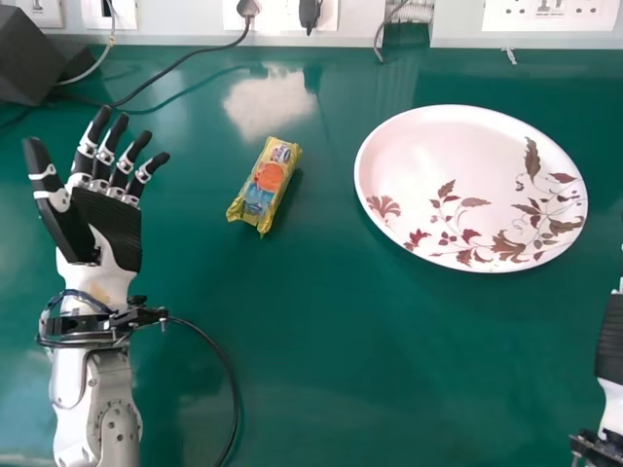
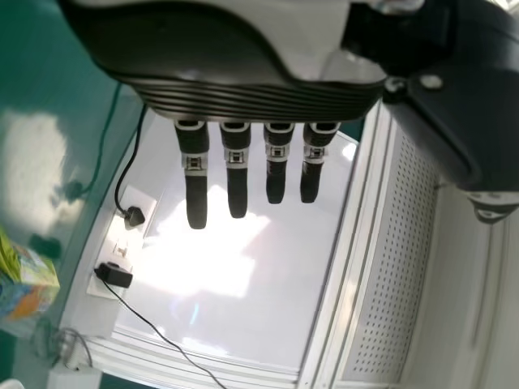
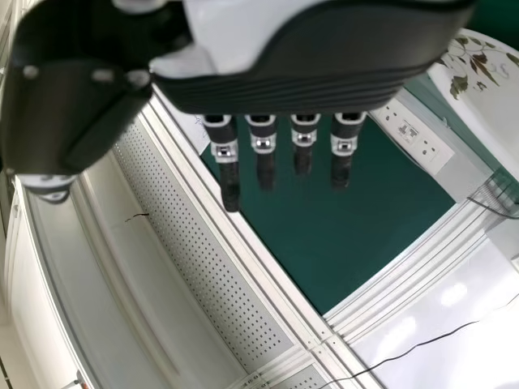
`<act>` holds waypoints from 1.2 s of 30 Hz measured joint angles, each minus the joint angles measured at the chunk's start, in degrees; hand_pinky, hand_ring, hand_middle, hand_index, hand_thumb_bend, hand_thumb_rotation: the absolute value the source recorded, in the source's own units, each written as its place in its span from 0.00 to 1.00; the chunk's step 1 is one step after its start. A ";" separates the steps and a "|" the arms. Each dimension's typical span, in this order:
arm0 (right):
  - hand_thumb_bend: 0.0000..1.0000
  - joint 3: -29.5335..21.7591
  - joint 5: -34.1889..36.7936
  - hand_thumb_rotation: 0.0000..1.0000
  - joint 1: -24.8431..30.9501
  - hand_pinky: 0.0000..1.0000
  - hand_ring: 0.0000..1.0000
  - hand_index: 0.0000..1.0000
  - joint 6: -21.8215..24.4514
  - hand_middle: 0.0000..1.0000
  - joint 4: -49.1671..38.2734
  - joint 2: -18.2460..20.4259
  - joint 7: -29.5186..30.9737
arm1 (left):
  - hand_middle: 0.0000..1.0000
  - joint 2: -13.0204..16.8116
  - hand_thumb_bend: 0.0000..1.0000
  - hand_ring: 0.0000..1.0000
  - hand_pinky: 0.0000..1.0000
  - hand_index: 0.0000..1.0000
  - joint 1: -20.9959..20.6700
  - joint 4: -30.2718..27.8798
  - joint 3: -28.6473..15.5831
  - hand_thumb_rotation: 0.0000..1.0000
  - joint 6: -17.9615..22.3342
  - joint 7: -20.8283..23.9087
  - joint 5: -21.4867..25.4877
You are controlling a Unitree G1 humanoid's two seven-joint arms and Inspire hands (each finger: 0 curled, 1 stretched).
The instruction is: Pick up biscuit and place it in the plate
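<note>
The biscuit [image 1: 266, 187], in a yellow wrapper, lies tilted on the green table between my left hand and the plate. My left hand [image 1: 109, 226] is to the left of the biscuit, apart from it, palm up with straight fingers. In the left wrist view my left hand [image 2: 235, 89] has its fingers extended, and the biscuit [image 2: 26, 284] shows at the edge. The white oval plate [image 1: 458, 175] with a leaf pattern is right of the biscuit. At the right edge is my right hand [image 1: 610, 341]; in the right wrist view my right hand [image 3: 284, 85] holds its fingers straight, near the plate [image 3: 486, 97].
A dark box [image 1: 37, 53] stands at the back left corner with black cables [image 1: 185, 60] beside it. Wall sockets [image 1: 551, 14] line the table's far edge. Another cable [image 1: 230, 375] loops beside my left forearm.
</note>
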State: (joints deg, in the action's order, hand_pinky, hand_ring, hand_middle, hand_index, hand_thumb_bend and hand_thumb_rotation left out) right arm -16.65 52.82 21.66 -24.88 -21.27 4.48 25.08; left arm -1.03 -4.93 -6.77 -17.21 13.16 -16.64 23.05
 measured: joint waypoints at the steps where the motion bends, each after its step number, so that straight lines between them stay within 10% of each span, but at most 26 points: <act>1: 0.97 0.00 0.00 0.22 0.00 0.92 1.00 0.86 0.00 0.99 0.01 0.00 0.01 | 0.96 0.13 1.00 0.86 0.71 0.93 0.03 -0.11 0.20 0.59 0.46 0.60 -0.97; 18: 0.97 -0.14 0.12 0.35 -0.06 0.94 1.00 0.96 0.00 1.00 0.63 0.00 0.37 | 0.97 2.69 1.00 0.87 0.73 0.93 2.68 -2.34 3.97 0.58 7.64 9.01 -19.80; 36: 1.00 -0.79 0.31 0.43 -0.40 0.91 1.00 0.96 -0.47 1.00 1.97 -0.06 2.44 | 0.96 4.52 1.00 0.88 0.73 0.96 3.02 -3.41 6.18 0.59 7.81 15.92 -29.16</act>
State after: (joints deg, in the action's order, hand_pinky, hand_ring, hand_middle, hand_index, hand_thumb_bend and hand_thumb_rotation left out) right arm -17.45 53.14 21.26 -25.35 -19.30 4.42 27.52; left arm 3.49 -1.91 -10.17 -11.03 20.98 -0.72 -6.11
